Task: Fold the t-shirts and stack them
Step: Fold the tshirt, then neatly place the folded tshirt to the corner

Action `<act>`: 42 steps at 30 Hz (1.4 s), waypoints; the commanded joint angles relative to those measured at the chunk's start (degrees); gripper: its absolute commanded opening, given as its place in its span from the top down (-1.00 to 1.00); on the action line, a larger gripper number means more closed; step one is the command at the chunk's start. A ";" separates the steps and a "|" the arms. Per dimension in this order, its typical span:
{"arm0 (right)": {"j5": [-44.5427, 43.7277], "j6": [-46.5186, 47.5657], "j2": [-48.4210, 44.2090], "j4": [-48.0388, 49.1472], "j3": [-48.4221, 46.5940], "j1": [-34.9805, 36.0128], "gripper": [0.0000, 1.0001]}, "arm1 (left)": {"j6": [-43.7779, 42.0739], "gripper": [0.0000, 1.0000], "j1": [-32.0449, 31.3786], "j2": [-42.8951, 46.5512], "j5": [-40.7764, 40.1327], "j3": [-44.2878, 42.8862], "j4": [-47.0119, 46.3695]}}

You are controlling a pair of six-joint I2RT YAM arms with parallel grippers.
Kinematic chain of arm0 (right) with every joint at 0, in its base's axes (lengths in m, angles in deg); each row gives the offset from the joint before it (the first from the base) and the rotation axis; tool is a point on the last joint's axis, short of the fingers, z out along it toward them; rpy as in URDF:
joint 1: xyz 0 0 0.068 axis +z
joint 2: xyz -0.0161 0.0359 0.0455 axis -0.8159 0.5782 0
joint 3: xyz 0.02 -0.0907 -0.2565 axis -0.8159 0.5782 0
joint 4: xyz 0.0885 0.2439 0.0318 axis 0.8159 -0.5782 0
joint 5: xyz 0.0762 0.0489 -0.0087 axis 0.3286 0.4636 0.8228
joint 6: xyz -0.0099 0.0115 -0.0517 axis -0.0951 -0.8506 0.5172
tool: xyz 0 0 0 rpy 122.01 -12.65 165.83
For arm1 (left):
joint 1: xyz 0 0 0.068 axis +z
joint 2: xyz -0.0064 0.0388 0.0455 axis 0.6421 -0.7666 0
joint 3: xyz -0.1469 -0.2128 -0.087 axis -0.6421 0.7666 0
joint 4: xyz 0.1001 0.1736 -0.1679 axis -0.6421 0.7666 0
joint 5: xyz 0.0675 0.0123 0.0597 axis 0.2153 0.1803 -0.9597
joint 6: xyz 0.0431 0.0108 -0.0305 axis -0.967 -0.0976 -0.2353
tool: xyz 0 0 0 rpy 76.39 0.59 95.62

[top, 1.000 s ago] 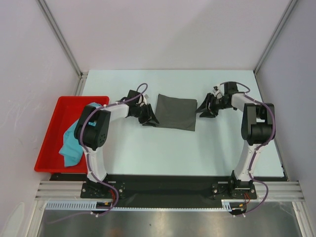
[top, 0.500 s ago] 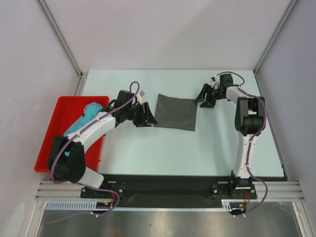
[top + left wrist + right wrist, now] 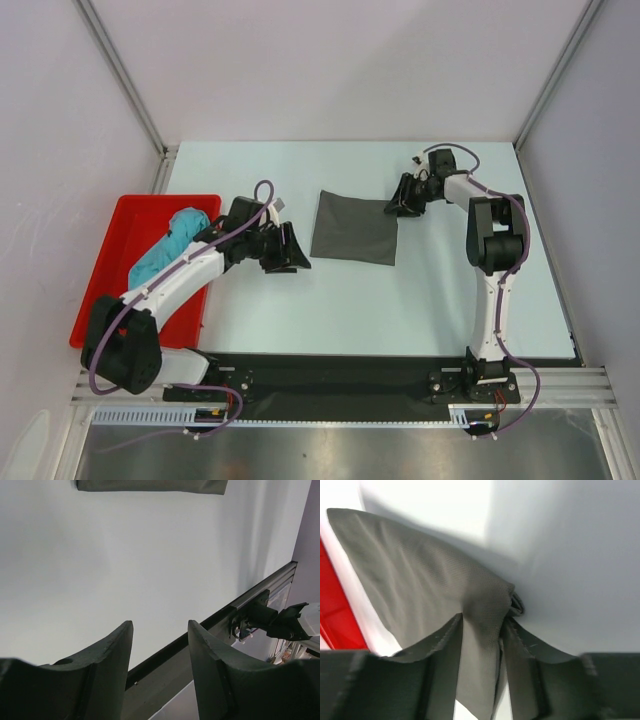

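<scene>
The dark grey t-shirt [image 3: 353,227] lies folded into a flat rectangle at the table's middle. My right gripper [image 3: 399,201] is at its far right corner. In the right wrist view the right gripper [image 3: 482,620] is closing on that corner, with grey cloth [image 3: 420,580] bunched between the fingers. My left gripper [image 3: 291,250] is open and empty, just left of the shirt and apart from it. In the left wrist view the left gripper [image 3: 160,625] is over bare table, and the shirt's edge [image 3: 150,485] shows at the top. The teal t-shirt [image 3: 163,252] lies crumpled in the red tray [image 3: 100,270].
The red tray stands at the table's left edge, partly under my left arm. It also shows in the right wrist view [image 3: 335,605]. A black rail [image 3: 340,370] with both arm bases runs along the near edge. Walls close off the back and sides.
My right gripper moved left onto the grey shirt's far right corner and began to close on it. My left arm drew its gripper up and back from the shirt's left edge.
</scene>
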 commanded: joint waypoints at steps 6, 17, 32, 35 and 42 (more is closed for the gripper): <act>-3.41 0.90 1.68 -3.10 -2.35 -0.18 0.58 | -2.31 -0.08 -0.20 2.37 0.90 -1.21 1.08; -7.08 -4.88 -2.87 -1.89 3.15 -0.44 1.00 | -3.55 -0.08 -0.03 1.67 2.48 -0.95 0.91; -30.39 -23.26 -29.85 -3.02 33.48 -8.35 1.00 | 1.28 -0.10 -0.12 13.43 3.54 4.32 1.16; -31.53 -24.32 -36.36 -3.37 40.25 -11.16 1.00 | 1.73 -0.11 -0.12 17.74 3.19 4.24 2.75; -38.39 -23.27 -48.67 -11.54 47.38 -18.28 1.00 | -1.61 -0.15 -1.34 20.83 3.10 2.57 7.49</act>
